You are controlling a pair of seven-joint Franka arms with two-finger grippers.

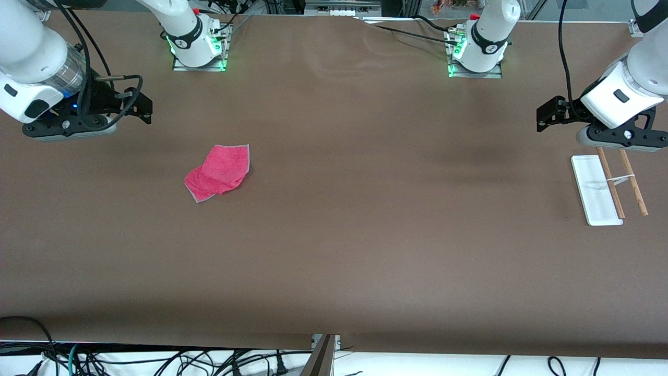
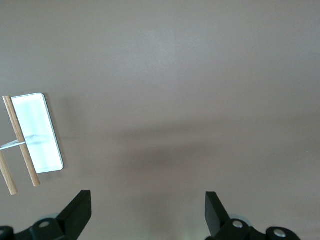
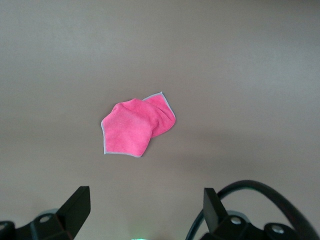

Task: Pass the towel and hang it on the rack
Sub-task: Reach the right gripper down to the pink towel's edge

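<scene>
Towel [image 1: 219, 171]: pink-red terry with a thin pale grey edge trim, plain and unpatterned. Rack [image 1: 608, 189]: flat white base, two light-brown wooden rods and a white crosspiece. Tabletop [image 1: 365, 235]: uniform matt brown; both arms white-shelled, the left tool [image 1: 545, 116] and the right tool [image 1: 145, 109] black, with green lights glowing at the two arm bases.

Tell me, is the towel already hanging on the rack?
No, the towel lies crumpled on the table toward the right arm's end, apart from the rack.
</scene>
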